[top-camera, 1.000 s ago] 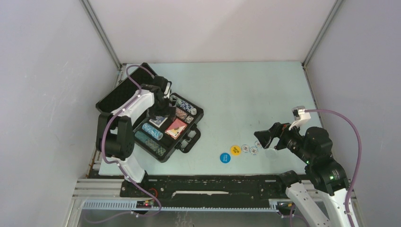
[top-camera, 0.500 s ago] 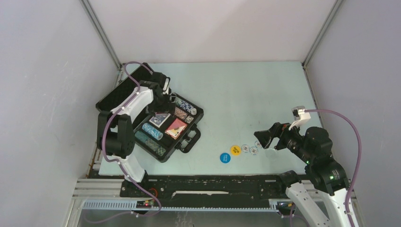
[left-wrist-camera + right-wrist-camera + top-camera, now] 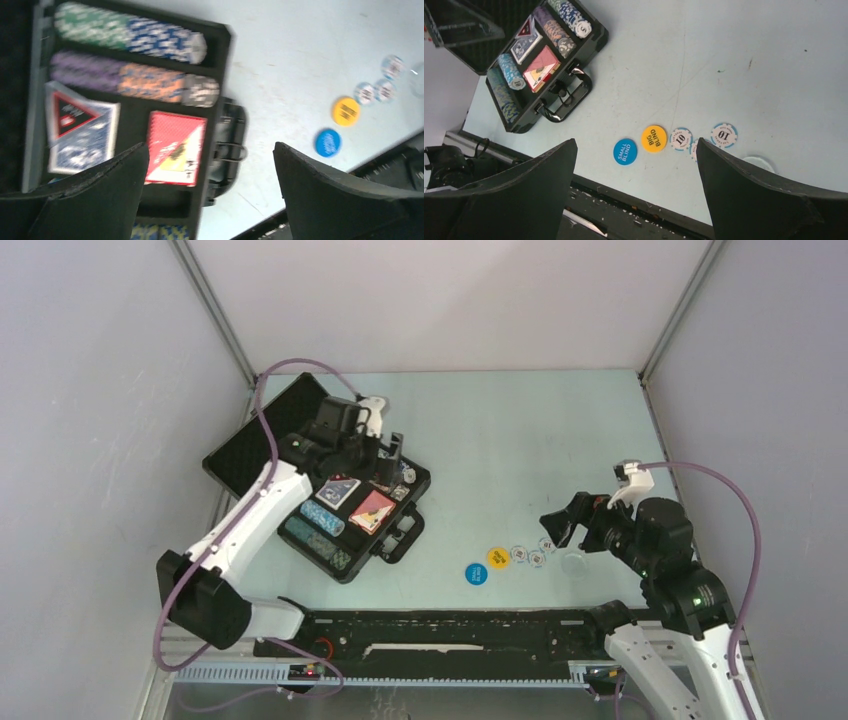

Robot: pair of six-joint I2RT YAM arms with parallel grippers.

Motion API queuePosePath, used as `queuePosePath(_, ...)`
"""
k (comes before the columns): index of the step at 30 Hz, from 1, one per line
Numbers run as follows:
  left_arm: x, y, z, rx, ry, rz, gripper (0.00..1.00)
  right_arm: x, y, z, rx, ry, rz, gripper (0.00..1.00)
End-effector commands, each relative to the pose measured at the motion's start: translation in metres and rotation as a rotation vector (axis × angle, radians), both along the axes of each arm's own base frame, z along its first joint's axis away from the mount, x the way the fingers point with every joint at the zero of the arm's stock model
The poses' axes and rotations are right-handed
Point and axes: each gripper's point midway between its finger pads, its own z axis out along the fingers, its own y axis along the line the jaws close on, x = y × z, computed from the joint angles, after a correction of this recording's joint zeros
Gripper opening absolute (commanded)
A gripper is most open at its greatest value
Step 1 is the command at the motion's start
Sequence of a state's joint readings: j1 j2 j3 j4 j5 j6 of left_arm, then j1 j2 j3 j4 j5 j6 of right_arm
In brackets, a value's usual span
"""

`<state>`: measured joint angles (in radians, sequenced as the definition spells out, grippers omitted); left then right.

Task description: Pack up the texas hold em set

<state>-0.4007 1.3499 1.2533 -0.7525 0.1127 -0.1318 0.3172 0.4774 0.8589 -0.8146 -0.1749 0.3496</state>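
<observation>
Left gripper [image 3: 383, 454] jaws are seen spread wide and empty, held above the far end of the open black briefcase [image 3: 352, 577] without touching it. The right gripper [image 3: 553, 530] is likewise spread wide, with nothing held or touched. Beneath the left gripper, four rows of poker chips [image 3: 130, 32], one blue card deck [image 3: 82, 135] and one red card deck [image 3: 176, 147] are counted in the foam. Just beneath and ahead of the right gripper, one blue disc [image 3: 625, 151], one yellow disc [image 3: 654, 138], three white chips [image 3: 680, 138] and one clear disc [image 3: 759, 162] are laid on the table [image 3: 520, 440]. The briefcase's long axis is set diagonally, near-left to far-right, with its handle [image 3: 400, 535] turned toward the right gripper and its lid [image 3: 260, 440] thrown back on the opposite side.
</observation>
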Motion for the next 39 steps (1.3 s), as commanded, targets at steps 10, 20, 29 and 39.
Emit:
queuePosePath(10, -0.052, -0.074, 0.043, -0.154, -0.112, -0.237, 1.00, 0.012, -0.067, 0.009, 0.163, 0.135, -0.631, 0.98)
queuePosePath(20, -0.059, -0.058, 0.068, -0.156, -0.219, -0.218, 1.00, 0.022, -0.086, -0.096, 0.154, 0.578, -1.046, 0.97)
queuePosePath(29, -0.073, -0.064, 0.086, -0.234, -0.247, -0.275, 1.00, 0.011, -0.104, -0.176, 0.153, 0.799, -1.169, 0.97)
queuePosePath(39, -0.079, -0.067, 0.090, -0.259, -0.249, -0.302, 1.00, 0.014, -0.097, -0.207, 0.100, 0.889, -1.154, 1.00)
